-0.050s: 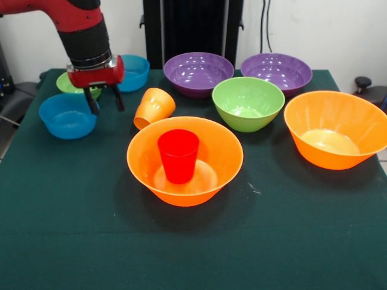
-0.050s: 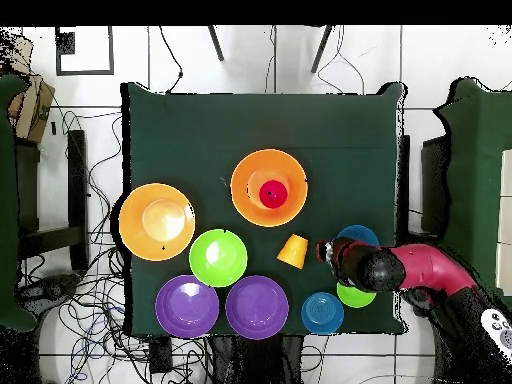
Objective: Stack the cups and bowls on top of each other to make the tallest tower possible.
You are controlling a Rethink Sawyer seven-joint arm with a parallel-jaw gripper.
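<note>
I've got the hand point(image 1: 104, 101) hanging over the tabletop point(image 1: 66, 229) w/ its two dark fingers spread apart and nothing between them, so it's released. In the front view it sits just above a small blue bowl point(image 1: 68, 116), w/ the small green bowl point(image 1: 68, 83) and the other small blue bowl point(image 1: 134, 72) behind it; all three are bunched near one corner of the tabletop. From overhead the hand point(image 2: 328, 250) is at the end of the red arm point(image 2: 430, 270), which covers part of that cluster.

Red cup point(image 1: 178, 155) stands upright inside an orange bowl point(image 1: 185, 160) approx. in the tabletop's middle; that's all there is of a tower so far. Orange cup point(image 1: 153, 107) lies tipped on its side on the cloth, mouth facing away from the viewer in the front view, just beside that bowl's rim and near the hand, not touching either as far as I can see.

Second orange bowl point(image 1: 336, 128) sits empty at a side edge, opp. the blue ones. Medium green bowl point(image 1: 248, 103) is between the two orange ones, toward the far edge in the front view. Two purple bowls point(image 1: 198, 74) point(image 1: 276, 72) sit side by side along that edge, both empty.
</note>
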